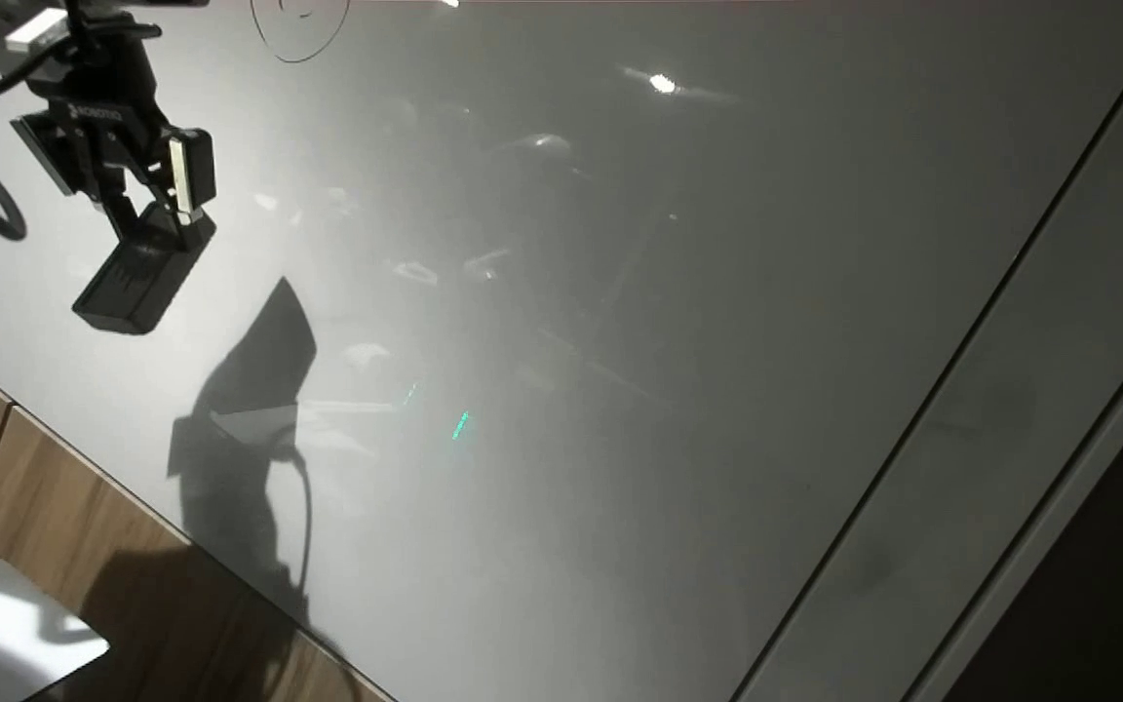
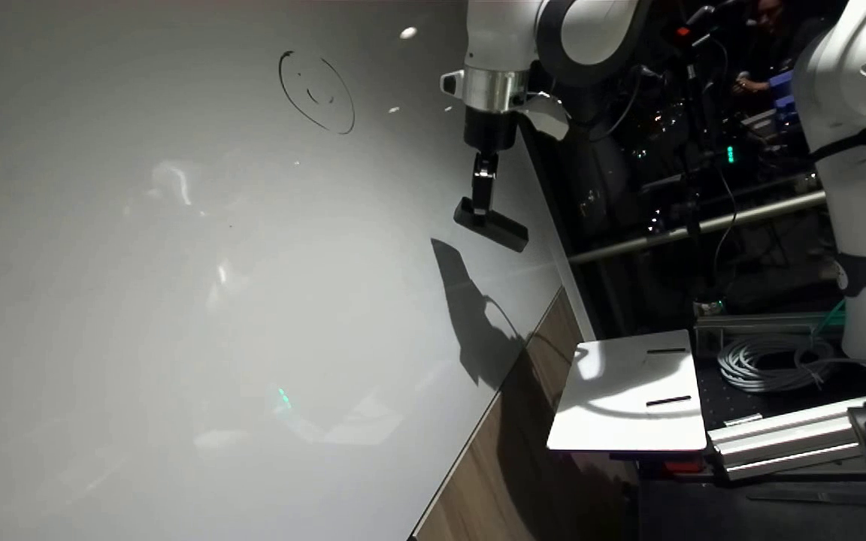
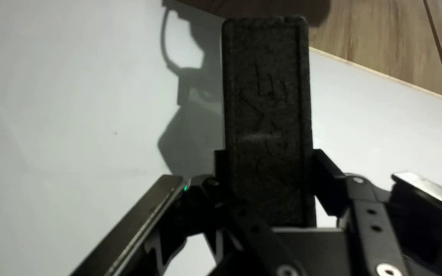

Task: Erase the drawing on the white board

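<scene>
we see the gripper (image 3: 270, 170) pinching a dark eraser (image 3: 267, 99) clear of the white board (image 2: 140, 315), which bears a thin, round drawing (image 2: 312, 95).

Open room across white board (image 2: 177, 300), slotted plate (image 2: 613, 387) nearby.

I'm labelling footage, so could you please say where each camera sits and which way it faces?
An exterior view: stands apart, facing the white board; the hand shows.
An exterior view: stands apart, facing the board; arm and hand show.
Wrist view: behind the hand, facing the black eraser and board; fingers show.
Both exterior views share the eraser and part of the drawing.
</scene>
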